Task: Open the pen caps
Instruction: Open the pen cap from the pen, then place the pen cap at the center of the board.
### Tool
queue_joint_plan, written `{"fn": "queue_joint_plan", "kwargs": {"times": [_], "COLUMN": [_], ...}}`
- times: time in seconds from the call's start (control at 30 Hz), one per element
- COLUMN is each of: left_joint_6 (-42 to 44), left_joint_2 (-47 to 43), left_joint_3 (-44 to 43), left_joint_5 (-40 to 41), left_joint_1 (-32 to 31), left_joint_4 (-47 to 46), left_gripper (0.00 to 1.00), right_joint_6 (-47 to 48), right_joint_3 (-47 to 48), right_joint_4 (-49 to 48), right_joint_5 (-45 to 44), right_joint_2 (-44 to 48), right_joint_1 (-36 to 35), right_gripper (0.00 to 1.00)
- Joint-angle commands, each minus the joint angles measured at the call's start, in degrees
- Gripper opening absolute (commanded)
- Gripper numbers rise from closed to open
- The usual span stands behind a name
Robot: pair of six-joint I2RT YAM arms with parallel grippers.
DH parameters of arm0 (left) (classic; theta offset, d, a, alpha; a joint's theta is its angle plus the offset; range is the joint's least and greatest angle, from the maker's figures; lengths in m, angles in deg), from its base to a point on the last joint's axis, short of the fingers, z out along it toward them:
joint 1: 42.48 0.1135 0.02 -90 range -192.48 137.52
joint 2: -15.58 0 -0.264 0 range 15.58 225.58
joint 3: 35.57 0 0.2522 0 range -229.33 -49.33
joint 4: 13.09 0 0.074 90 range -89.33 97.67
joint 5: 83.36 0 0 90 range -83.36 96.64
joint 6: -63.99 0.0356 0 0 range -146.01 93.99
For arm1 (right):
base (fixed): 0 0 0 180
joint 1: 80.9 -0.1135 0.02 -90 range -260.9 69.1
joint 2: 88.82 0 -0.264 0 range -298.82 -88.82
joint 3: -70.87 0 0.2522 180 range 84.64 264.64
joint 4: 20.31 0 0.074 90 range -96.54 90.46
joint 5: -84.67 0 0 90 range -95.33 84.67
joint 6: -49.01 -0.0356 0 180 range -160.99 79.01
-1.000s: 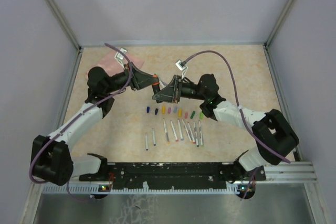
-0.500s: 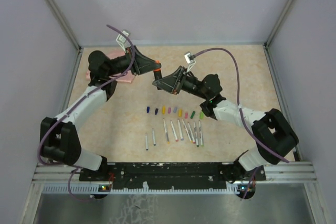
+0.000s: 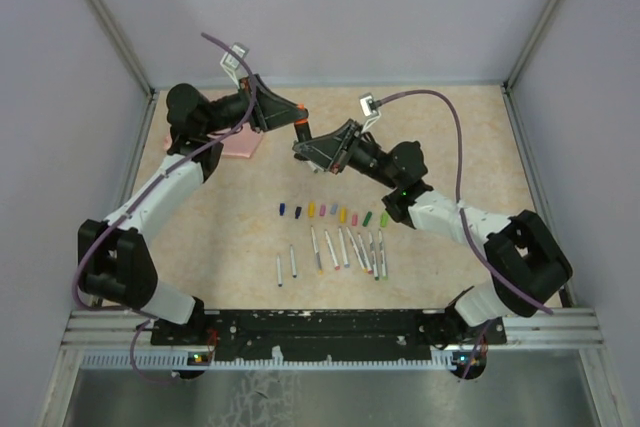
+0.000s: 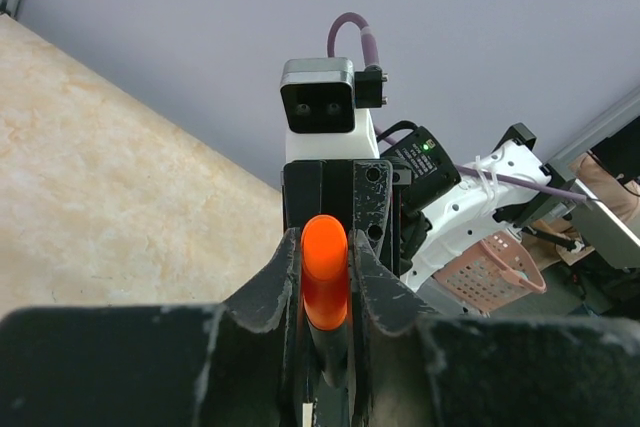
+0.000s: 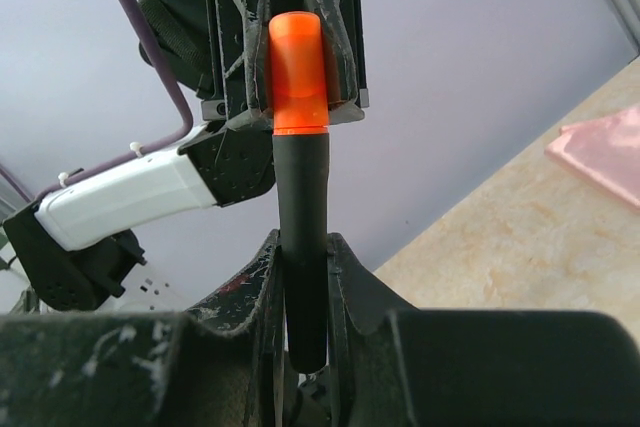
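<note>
One orange cap is held in mid-air over the far middle of the table.
It is pinched by the left gripper, while the dark pen barrel is clamped by the right gripper; cap and barrel are seen joined. A straight pull along the pen axis is advised, without bending. No writing can be read.

L claw w/ orange cap & R claw w/ pen: both now farther back.
</note>
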Motion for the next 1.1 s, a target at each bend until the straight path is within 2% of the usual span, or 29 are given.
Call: {"fn": "queue_joint_plan", "kwargs": {"times": [0.0, 0.5, 0.6, 0.67, 0.87, 1.07], "left_joint_6": [6.4, 4.4, 4.7, 6.0, 12.5, 22.0], "left_joint_2": [0.6, 4.4, 3.2, 1.1, -8.9, -20.0], "left_joint_3": [-7.8, -16.4, -14.4, -11.3, 1.8, 13.0], "left_joint_5": [21.7, 27.8, 28.1, 28.1, 27.5, 30.4], "left_joint_1": [6.0, 5.2, 5.2, 5.2, 5.3, 5.4], "left_joint_4": [-8.1, -9.2, -7.8, -5.7, 7.0, 34.4], "left_gripper": [0.0, 0.0, 0.0, 0.0, 0.0, 0.0], "right_joint_6": [-0.6, -1.8, 0.8, 4.0, 9.7, 11.0], "right_joint_3": [-3.7, -6.5, -6.6, -6.4, -6.4, -9.1], "right_joint_4": [3.3, 2.1, 5.6, 11.4, 20.3, 24.5], "right_joint_5": [17.6, 17.3, 16.2, 14.8, 10.9, 5.8], "right_joint_2": [3.0, 5.1, 6.7, 8.1, 10.8, 12.9], "right_joint_1": [-3.5, -4.3, -4.3, -4.3, -4.8, -5.1], "right_gripper": [0.0, 0.0, 0.0, 0.0, 0.0, 0.0]}}
